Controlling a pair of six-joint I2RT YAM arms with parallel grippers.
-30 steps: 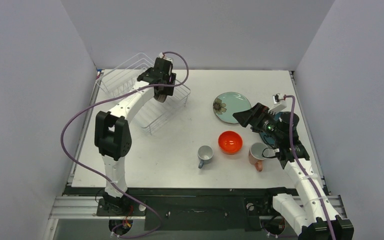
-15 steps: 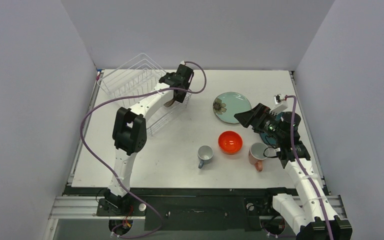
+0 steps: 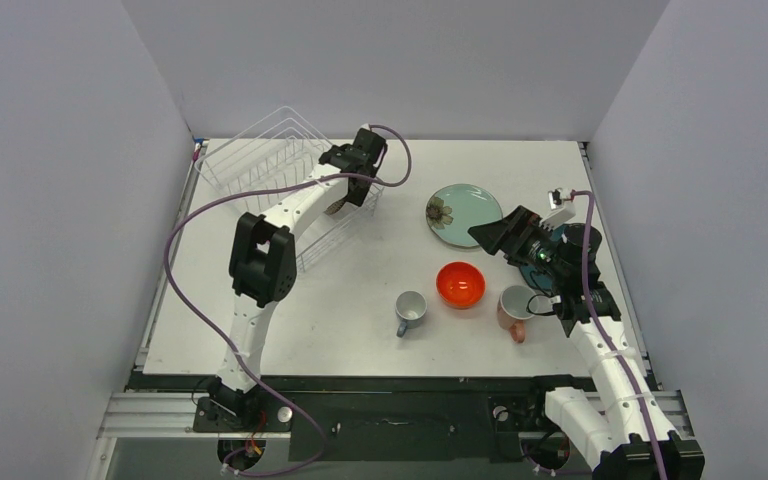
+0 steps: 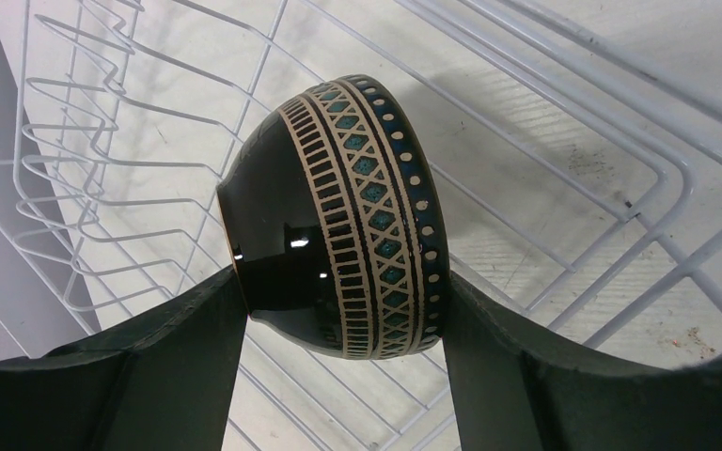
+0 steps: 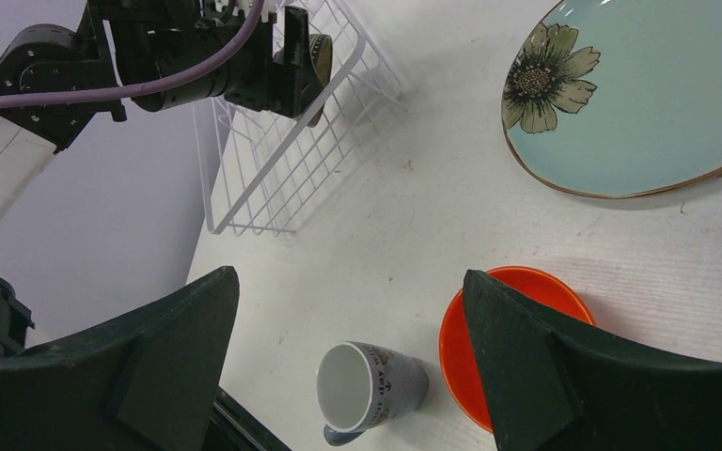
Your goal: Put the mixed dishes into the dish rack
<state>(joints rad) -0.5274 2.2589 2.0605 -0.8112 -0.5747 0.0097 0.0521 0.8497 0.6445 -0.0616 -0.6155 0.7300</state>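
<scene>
**One bowl in hand at the rack, five dishes out on the table**

At the far left of the table point(image 3: 260, 330) sits the white wire rack point(image 3: 260, 165), with its row of upright dividers toward its left end. None of the views shows a dish resting in it.

The left gripper point(image 4: 338, 282) is at the right end of the rack and holds the brown bowl point(image 4: 338, 216). The bowl is tipped on its side and pinched between the two fingers, one on its dark base and one at its rim. A beige and teal patterned band runs around it. In the wrist view the rack's floor wires and a rounded corner lie behind the bowl. I cannot tell whether the bowl touches them.

Further right, nearer the front edge, the grey mug point(image 3: 411, 310) stands upright with its handle toward the arms. Just beside it sits the orange bowl point(image 3: 460, 284), mouth up. Behind that bowl the pale plate with the dark flower point(image 3: 460, 213) lies flat. The pink mug point(image 3: 513, 308) stands to the right of the orange bowl, close under the right arm.

The right gripper point(image 3: 488, 233) hangs above the table between the plate and the pink mug. Its fingers are spread wide and there is nothing between them.
</scene>
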